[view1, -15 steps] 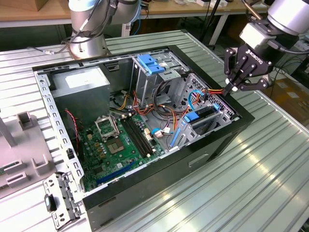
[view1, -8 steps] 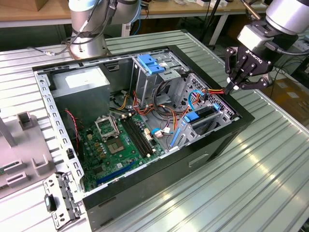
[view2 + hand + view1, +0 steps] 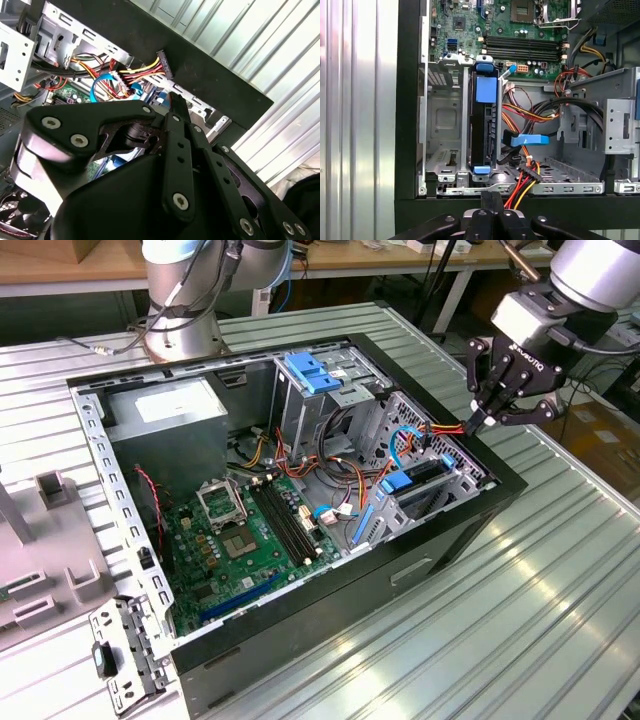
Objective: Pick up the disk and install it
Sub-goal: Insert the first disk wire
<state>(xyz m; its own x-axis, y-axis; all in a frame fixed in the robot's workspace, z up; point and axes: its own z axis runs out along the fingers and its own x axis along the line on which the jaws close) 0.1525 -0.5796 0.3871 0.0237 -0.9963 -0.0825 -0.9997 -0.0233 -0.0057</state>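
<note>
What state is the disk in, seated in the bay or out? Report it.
In: the disk stands on edge inside the metal drive cage, blue carrier ends showing. The gripper hovers at the case edge, holding nothing.

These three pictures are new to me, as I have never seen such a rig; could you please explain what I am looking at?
The machine is a robot arm whose black tool hangs over the rim of an open computer case lying on a ribbed metal table. The exterior view comes from a camera standing off the arm. The two wrist views come from cameras riding on the arm, so the tool's own black links fill their foreground. Inside the case you see the green motherboard and bundles of coloured cables. The disk, dark with light-blue carrier parts, already sits upright in a slot of the drive cage. The tool's fingers are together at the tips and hold nothing; a cable connector lies just ahead of them.
</note>
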